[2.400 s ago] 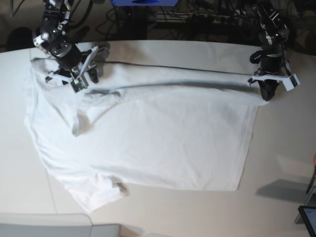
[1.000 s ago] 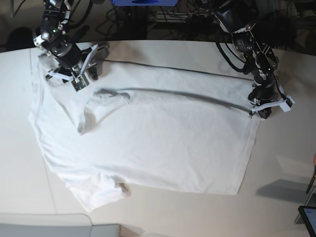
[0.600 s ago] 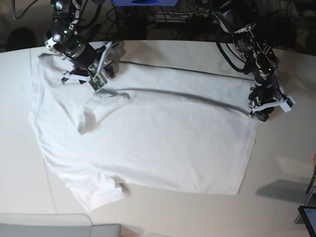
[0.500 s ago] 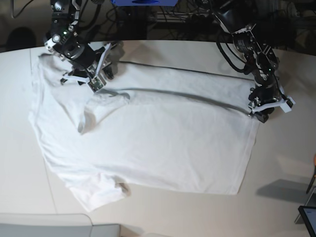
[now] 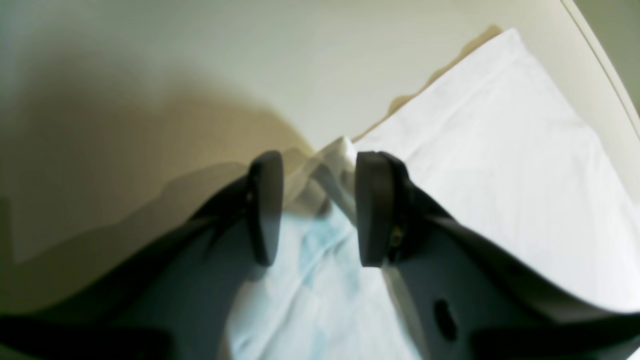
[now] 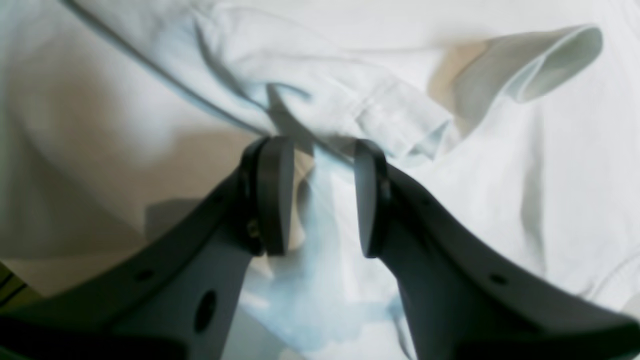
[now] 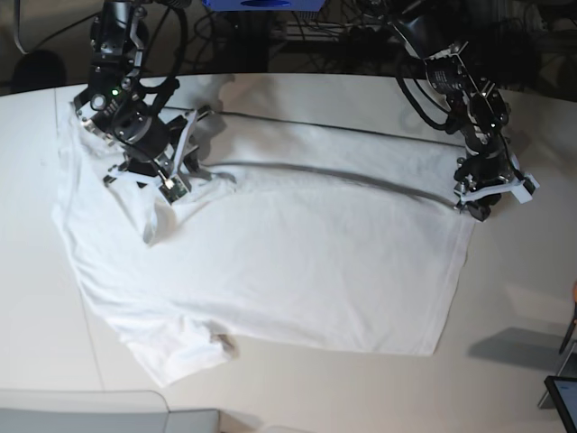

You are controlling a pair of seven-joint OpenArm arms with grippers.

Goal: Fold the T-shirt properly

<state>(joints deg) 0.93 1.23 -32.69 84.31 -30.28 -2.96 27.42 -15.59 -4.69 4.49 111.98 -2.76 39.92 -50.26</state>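
On the pale table (image 7: 505, 361) I see the T-shirt (image 7: 288, 262) spread flat, my left tool (image 7: 487, 200) gaping over its three-o'clock corner, right tool (image 7: 149, 180) parted at ten o'clock.

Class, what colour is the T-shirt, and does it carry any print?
The T-shirt is plain white, no print; the base view shows it best.

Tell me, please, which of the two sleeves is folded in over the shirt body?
The sleeve beside the right gripper lies folded onto the T-shirt; the other sleeve, at the near edge, spreads out onto the table.
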